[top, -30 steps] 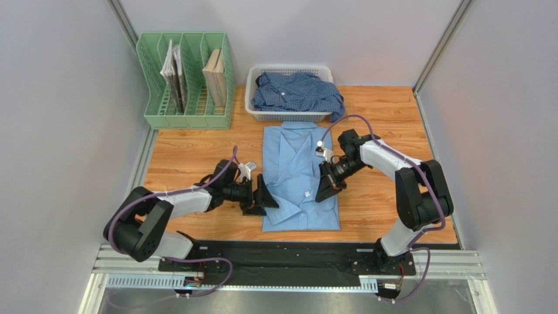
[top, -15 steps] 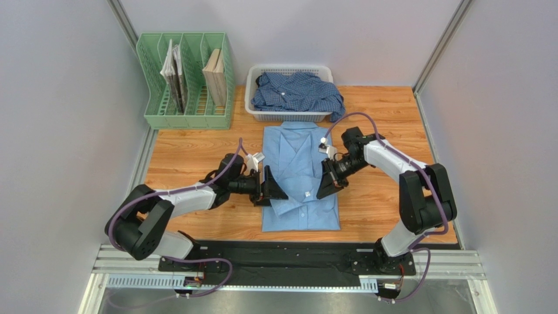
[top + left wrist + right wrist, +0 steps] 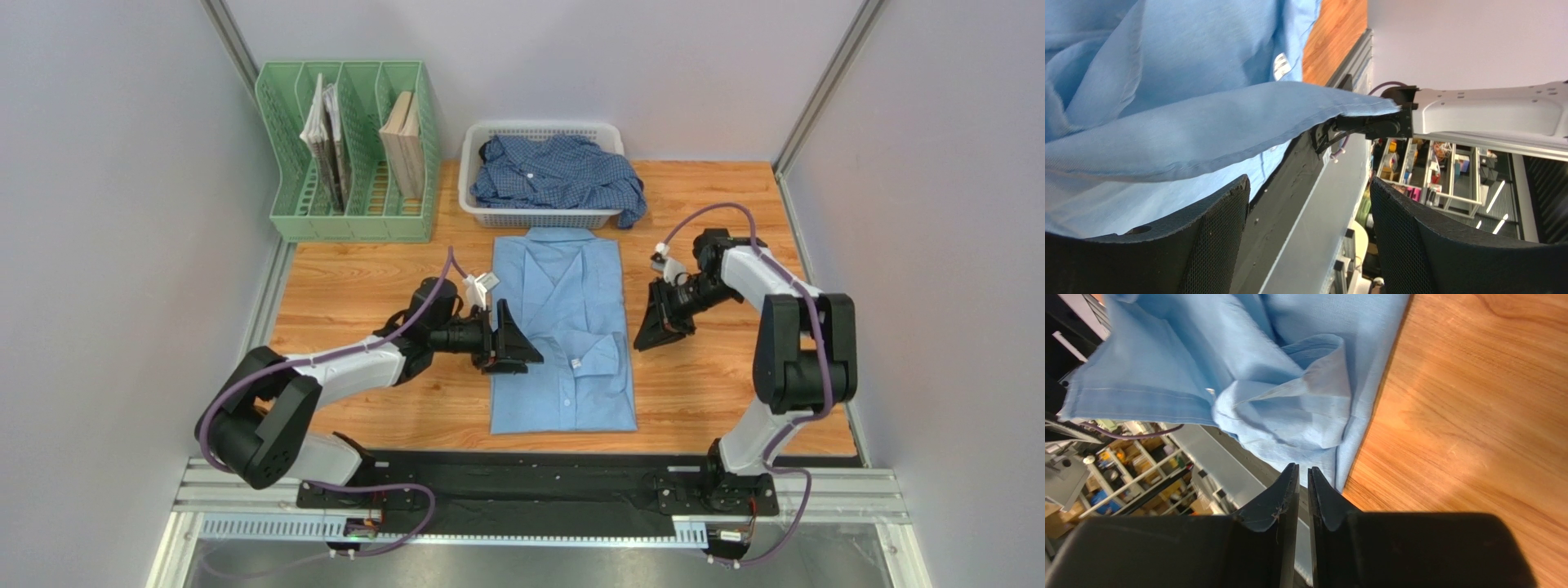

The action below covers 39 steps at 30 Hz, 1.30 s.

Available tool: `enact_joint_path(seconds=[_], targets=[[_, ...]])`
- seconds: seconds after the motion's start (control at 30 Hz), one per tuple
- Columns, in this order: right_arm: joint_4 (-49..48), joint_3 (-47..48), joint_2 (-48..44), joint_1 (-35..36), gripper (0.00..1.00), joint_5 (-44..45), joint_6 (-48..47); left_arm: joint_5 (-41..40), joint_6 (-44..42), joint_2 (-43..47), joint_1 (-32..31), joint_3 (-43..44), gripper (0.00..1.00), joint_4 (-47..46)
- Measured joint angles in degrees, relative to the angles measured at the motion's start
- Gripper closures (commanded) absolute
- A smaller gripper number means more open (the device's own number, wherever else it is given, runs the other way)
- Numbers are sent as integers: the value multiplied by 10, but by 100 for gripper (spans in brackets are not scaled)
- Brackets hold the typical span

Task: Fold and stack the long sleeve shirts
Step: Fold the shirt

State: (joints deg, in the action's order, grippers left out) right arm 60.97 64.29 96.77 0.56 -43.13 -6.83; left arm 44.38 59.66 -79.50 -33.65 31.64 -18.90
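While the light sky-blue shirt (image 3: 563, 331) lies folded into a tidy rectangle at the table's (image 3: 356, 276) middle, collar toward the basket (image 3: 540, 172), the darker checked shirt (image 3: 558, 172) sits crumpled inside that basket. A small white label (image 3: 573, 363) shows on the shirt's front, its writing too small to read. The left gripper (image 3: 515, 349) is spread wide at the shirt's left edge, grasping nothing, and the right gripper (image 3: 650, 328), empty beside the right edge, shows only a narrow slit between its fingers.

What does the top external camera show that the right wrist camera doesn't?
Only the top view shows the checked shirt in the white basket, the green file rack and the left claw at the light-blue shirt's left edge. Both views show the right claw nearly closed, holding nothing. Both show the light-blue shirt and wooden table.
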Motion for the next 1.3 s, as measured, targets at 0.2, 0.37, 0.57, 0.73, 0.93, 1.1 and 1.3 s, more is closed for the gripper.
enact_joint_path(seconds=[0.2, 0.37, 0.57, 0.73, 0.93, 1.1, 1.3], targets=[[-4, 4, 70, 37, 85, 3, 2, -4, -11, 4, 2, -22, 22, 16], [-5, 47, 96, 108, 85, -17, 12, -9, -17, 17, 10, -25, 21, 23], [-24, 111, 125, 153, 80, -71, 39, -10, -24, 26, 19, -25, 20, 24], [-49, 147, 141, 154, 80, -99, 75, -10, -33, 29, 19, -25, 23, 23], [-61, 153, 183, 169, 88, -89, 78, -12, -71, 14, 16, 6, 34, 35], [-84, 154, 230, 178, 89, -58, 80, -40, -151, -47, 10, 105, 41, 79], [-96, 189, 242, 176, 85, -23, 80, -76, -253, -136, 28, 217, 38, 159]])
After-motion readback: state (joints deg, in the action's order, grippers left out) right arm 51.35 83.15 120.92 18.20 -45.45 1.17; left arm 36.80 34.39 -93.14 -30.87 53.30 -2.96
